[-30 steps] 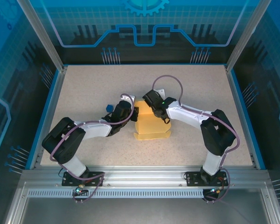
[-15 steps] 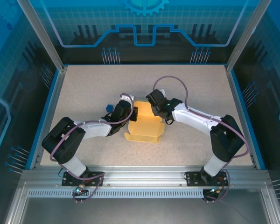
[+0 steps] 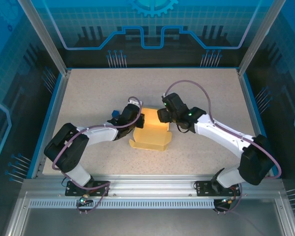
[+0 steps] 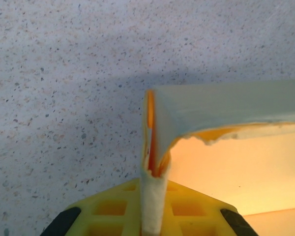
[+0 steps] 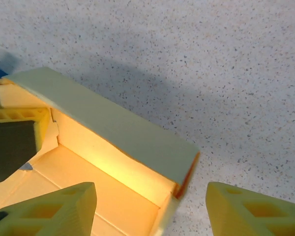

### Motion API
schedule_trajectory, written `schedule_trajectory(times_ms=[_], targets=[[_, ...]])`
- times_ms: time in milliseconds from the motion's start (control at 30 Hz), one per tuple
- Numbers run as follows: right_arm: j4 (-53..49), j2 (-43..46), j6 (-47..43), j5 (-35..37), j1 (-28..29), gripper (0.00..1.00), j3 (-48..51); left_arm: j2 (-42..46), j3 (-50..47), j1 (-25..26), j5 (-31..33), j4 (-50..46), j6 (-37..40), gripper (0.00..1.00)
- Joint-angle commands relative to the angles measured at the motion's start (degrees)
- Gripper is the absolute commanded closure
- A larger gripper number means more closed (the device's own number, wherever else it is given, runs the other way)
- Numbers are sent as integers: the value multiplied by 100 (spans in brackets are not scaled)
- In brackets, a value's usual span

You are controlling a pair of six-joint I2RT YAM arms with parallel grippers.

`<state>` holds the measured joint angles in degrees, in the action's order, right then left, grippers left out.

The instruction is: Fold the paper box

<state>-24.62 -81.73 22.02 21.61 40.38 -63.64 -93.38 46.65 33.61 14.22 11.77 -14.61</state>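
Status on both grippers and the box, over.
Left gripper shut on pale yellow card box's left wall. Right gripper open, fingers straddling its far right corner. Box half-formed, far wall raised, sitting on speckled tabletop.

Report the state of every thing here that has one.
paper box: partly folded, walls up, top open, resting on the table.
left gripper: shut on the box's wall edge.
right gripper: open, straddling a box corner.

Overhead view looks down from behind; 2 close wrist views share the paper box (image 3: pixel 152 132).
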Motion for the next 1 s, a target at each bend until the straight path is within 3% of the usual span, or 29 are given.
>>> schedule_trajectory(times_ms=[0, 200, 433, 667, 967], targets=[[183, 340, -211, -139, -162, 36, 285, 110, 389, -89, -177, -1163, 139, 87], [660, 839, -114, -609, -645, 36, 979, 31, 977, -194, -400, -2804, 305, 88], [765, 979, -84, -810, -727, 35, 1489, -437, 1719, -569, -1265, -4235, 659, 85], [763, 1252, -49, -816, -759, 35, 1742, -1211, 2627, -668, -1950, -4924, 1056, 84], [619, 1397, -58, -687, -842, 35, 1967, -2244, 3812, -663, -2220, -5464, 1380, 77]])
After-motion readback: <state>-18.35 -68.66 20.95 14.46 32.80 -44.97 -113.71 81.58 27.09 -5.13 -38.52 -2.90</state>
